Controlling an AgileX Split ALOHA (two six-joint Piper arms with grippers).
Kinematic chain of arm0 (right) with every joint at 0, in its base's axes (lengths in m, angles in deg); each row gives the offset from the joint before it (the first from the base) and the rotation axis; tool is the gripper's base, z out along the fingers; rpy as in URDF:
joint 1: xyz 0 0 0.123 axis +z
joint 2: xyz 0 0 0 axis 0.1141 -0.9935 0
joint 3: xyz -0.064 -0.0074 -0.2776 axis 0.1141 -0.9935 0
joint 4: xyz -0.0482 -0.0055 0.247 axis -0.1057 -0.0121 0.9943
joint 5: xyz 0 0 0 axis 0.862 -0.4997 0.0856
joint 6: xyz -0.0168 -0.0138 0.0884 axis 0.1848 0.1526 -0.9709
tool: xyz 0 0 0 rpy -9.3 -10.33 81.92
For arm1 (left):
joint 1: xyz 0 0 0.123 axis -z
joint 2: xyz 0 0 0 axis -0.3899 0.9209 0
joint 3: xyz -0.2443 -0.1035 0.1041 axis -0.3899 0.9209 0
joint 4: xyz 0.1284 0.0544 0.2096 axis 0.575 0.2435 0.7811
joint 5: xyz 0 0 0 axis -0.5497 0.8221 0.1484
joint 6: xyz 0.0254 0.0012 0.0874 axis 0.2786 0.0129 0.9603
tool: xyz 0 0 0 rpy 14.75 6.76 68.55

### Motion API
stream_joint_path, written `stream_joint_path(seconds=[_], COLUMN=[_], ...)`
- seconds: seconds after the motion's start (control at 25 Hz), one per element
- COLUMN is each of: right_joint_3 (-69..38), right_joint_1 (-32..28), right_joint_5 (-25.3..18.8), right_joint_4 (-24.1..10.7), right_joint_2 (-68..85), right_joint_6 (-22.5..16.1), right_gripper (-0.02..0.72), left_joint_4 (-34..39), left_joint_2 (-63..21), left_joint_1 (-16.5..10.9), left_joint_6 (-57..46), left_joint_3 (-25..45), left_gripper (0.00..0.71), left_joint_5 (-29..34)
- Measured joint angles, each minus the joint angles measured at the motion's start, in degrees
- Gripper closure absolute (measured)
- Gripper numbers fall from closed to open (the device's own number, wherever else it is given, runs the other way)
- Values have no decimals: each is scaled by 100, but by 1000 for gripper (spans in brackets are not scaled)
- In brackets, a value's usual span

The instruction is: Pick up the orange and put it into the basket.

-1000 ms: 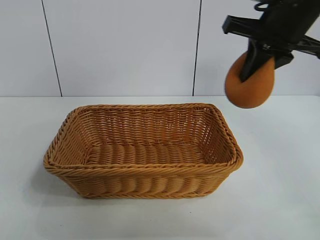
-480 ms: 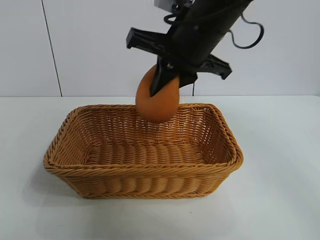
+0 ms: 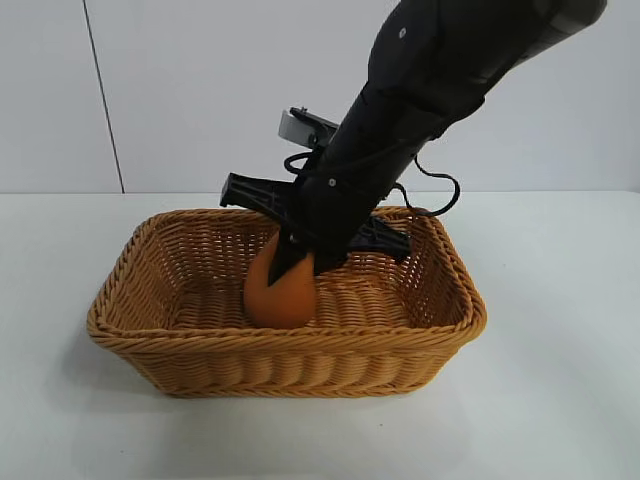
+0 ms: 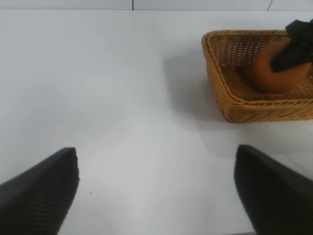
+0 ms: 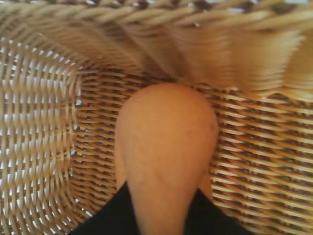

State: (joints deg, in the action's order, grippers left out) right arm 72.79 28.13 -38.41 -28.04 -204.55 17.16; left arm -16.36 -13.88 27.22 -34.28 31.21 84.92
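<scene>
The wicker basket (image 3: 150, 345) stands in the middle of the white table. My right gripper (image 3: 292, 262) reaches down into it, shut on the dull-orange orange (image 3: 280, 295), which hangs low inside the basket near its floor. In the right wrist view the orange (image 5: 166, 142) fills the middle, its narrow end clamped between the two black fingers (image 5: 110, 218), with the basket's weave (image 5: 39, 147) all around. The left wrist view shows the basket (image 4: 234, 105) and the orange (image 4: 274, 73) far off. My left gripper (image 4: 156, 186) is open and empty over bare table.
The white table (image 3: 560, 400) surrounds the basket on all sides. A white panelled wall (image 3: 200, 90) stands behind. The right arm slants down from the upper right over the basket's far rim.
My right gripper has carried the orange from high at the right, leftward over the basket, and down into it. The left gripper has not visibly moved.
</scene>
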Motion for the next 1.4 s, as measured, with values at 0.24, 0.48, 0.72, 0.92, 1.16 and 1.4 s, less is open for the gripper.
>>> stream_joint_path(seconds=[0.24,0.48,0.72,0.92,1.16,1.4], right_joint_3=[386,1384,2701,3133,3158,3158], right_joint_1=[0,-13,-215,-672,-1659,-2920], right_joint_5=[-322,-1729,-3526,-3988,-4023,-4023], right_joint_4=[-195,-669,-1572,-2711,-2853,-2854], right_joint_2=[0,6,11,17,17,17], right_joint_6=[4,4,-99,-421,-359,-232], right_gripper=[100,29,29,29,29,29], left_joint_4=[0,0,0,0,0,0], left_joint_2=[0,0,0,0,0,0], left_joint_1=[0,0,0,0,0,0], left_joint_6=[0,0,0,0,0,0], left_joint_3=[0,0,0,0,0,0], left_gripper=[95,95,95,95,95,95], left_joint_5=[0,0,0,0,0,0])
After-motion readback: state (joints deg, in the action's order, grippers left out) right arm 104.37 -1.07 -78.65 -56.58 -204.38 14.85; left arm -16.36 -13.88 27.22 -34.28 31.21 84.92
